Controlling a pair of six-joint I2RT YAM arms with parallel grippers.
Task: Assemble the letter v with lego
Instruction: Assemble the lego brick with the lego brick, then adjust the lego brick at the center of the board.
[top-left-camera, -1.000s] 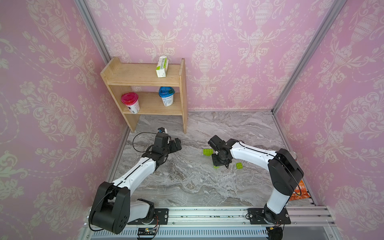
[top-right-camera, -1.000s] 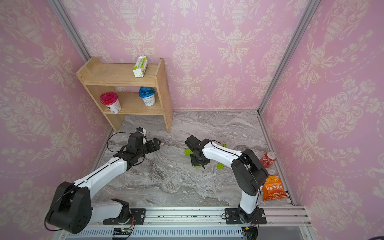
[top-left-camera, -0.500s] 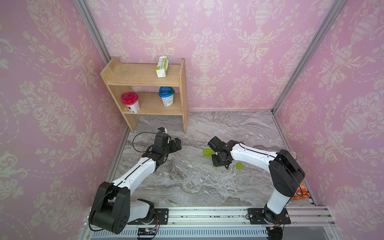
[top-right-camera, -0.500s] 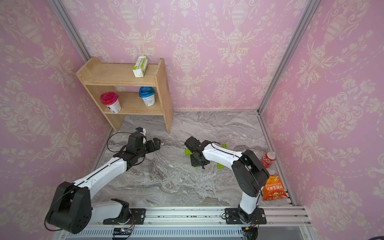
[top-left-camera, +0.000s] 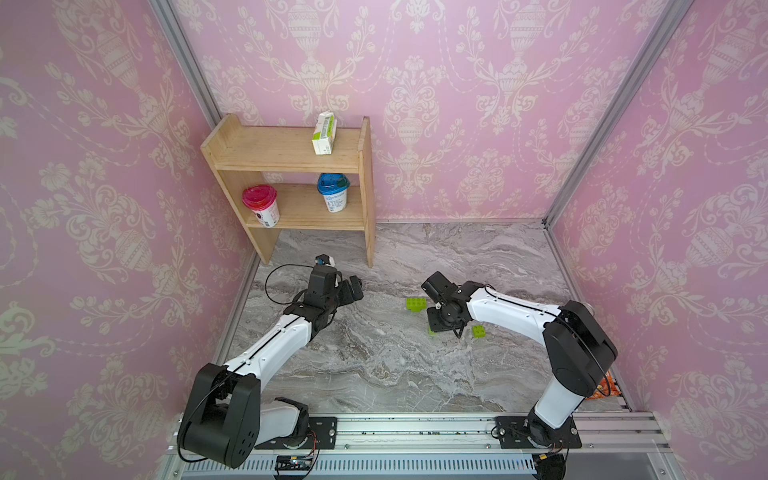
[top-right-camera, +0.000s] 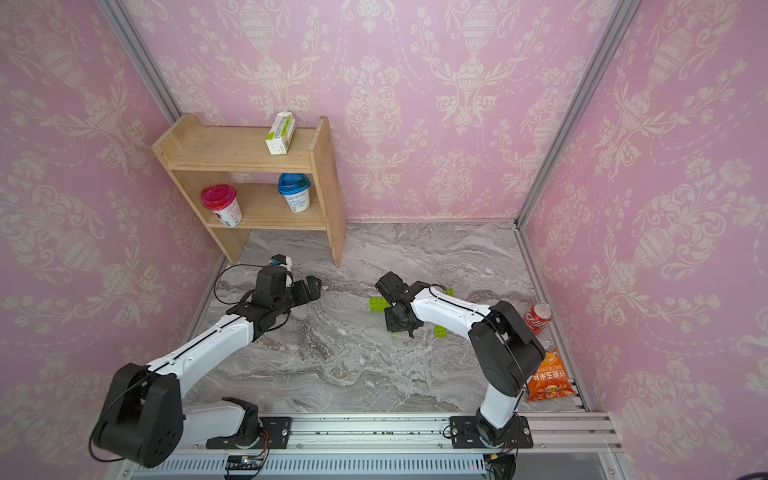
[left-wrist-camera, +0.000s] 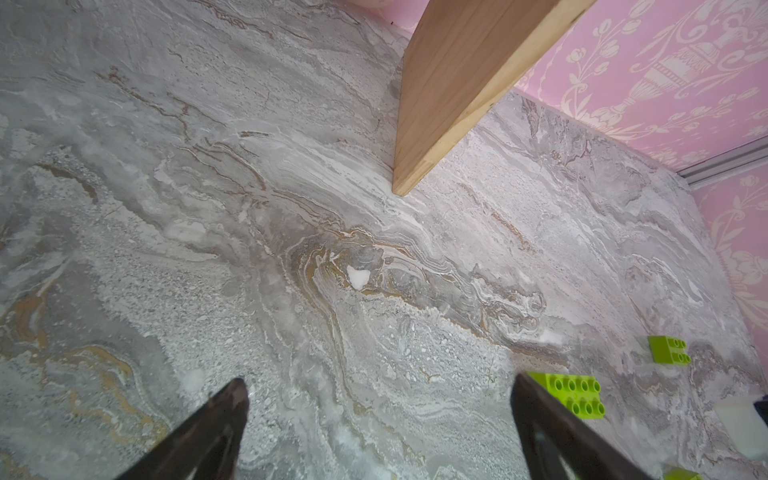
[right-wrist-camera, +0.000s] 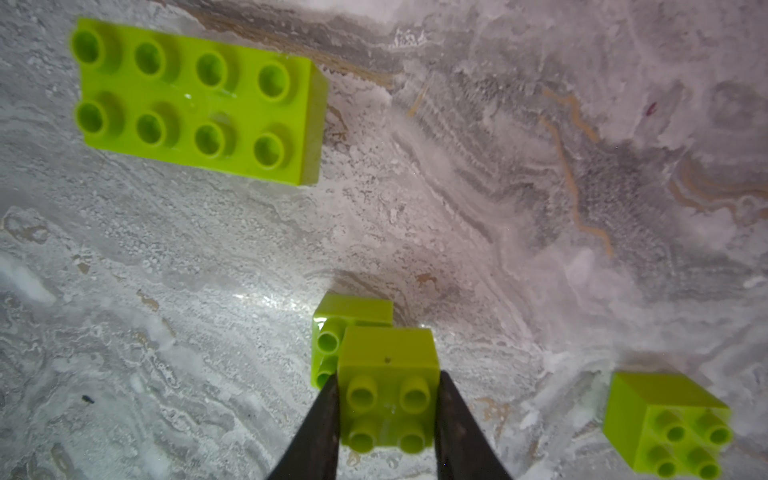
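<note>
- Both top views: my left gripper (top-left-camera: 352, 290) hangs spread wide and empty over the left side of the marble table (top-left-camera: 374, 374), just near of the wooden shelf (top-left-camera: 286, 156). My right gripper (top-left-camera: 439, 325) points straight down at centre-right, among the lego. Its tips are hidden under its own body here.
- The long brick (top-left-camera: 416, 304) lies just left of my right gripper, and the loose square brick (top-left-camera: 478, 331) just right of it. Open marble runs from these bricks to the near rail and between my two arms.
- In a top view, a far brick (top-right-camera: 449, 292) peeps out behind my right forearm. A cola can (top-right-camera: 539, 318) and a snack bag (top-right-camera: 548, 376) sit by the right wall, beside my right elbow.
- Left wrist view: my two fingers (left-wrist-camera: 216, 428) stand well apart with only marble between them. The shelf's side panel meets the table ahead. The long brick lies just beside one finger, with the far brick beyond it.
- Right wrist view, the only one to show the grip: my fingers (right-wrist-camera: 320, 428) are closed on the sides of the held brick (right-wrist-camera: 388, 374), a square one with its studs toward the camera. It overlaps a second brick (right-wrist-camera: 353, 309) directly behind it; whether the two are pressed together I cannot tell. The long brick and the loose square brick lie apart from this pair, on opposite sides.
</note>
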